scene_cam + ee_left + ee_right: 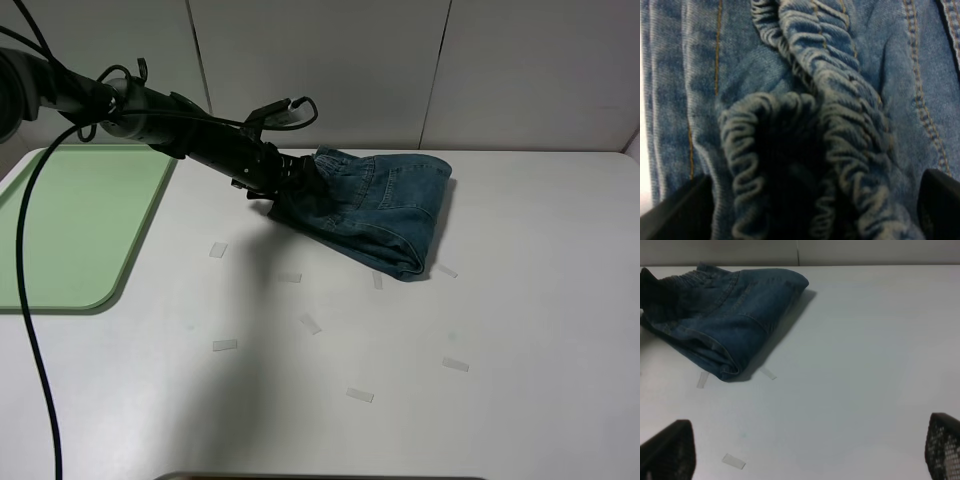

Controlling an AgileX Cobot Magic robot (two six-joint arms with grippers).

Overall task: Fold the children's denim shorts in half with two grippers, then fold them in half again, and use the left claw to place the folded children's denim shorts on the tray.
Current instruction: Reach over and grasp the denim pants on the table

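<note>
Left claw (283, 183) open around folded denim shorts (385, 215) at waistband; right claw (805, 460) open, idle. Lift clear of worktop (520, 300) before swinging to tray (60, 230).

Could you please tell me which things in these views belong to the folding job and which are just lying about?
Belongs to the job:
- folded blue denim shorts with gathered elastic waistband
- flat pale green plastic tray
- black left gripper, at the waistband
- black right gripper, open above bare table

Just lying about:
- small pale tape strips scattered on the white table
</note>
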